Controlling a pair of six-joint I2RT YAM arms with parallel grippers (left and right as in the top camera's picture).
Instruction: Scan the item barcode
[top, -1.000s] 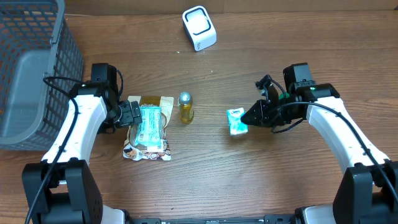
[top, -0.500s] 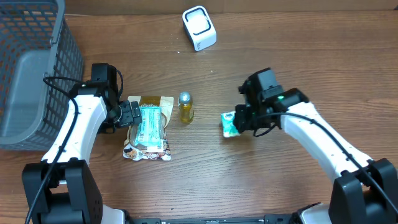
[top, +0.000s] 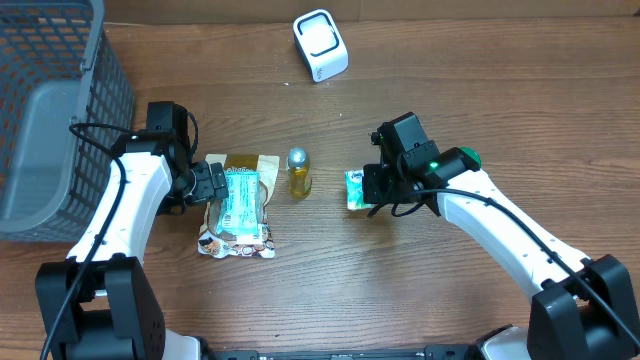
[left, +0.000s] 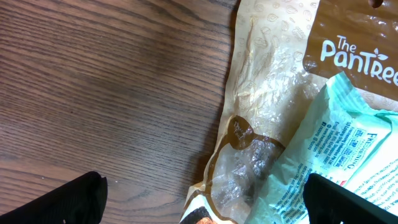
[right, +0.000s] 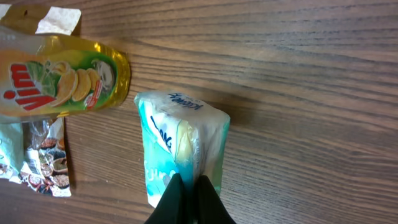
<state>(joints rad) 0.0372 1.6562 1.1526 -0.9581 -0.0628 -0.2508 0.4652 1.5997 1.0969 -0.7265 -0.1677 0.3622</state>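
A: Mint-green tissue pack (right: 180, 146), where's it at?
B: In my right tool (right: 189, 200), clenched on one end. It's just beside the yellow bottle (top: 298, 173), well apart from the white scanner (top: 320, 45). Can't tell if it's off the worktop (top: 450, 300).
A: Left tool (top: 212, 185)?
B: Released, fingers (left: 71, 199) wide, over the brown snack bag (left: 273, 93) w/ a pale packet (left: 354, 155) on it.

Narrow gap between bottle (top: 298, 172) and tissue pack (top: 354, 190). Bare table (top: 400, 100) from there up to the scanner (top: 320, 45). Basket (top: 90, 90) blocks the far-left corner.
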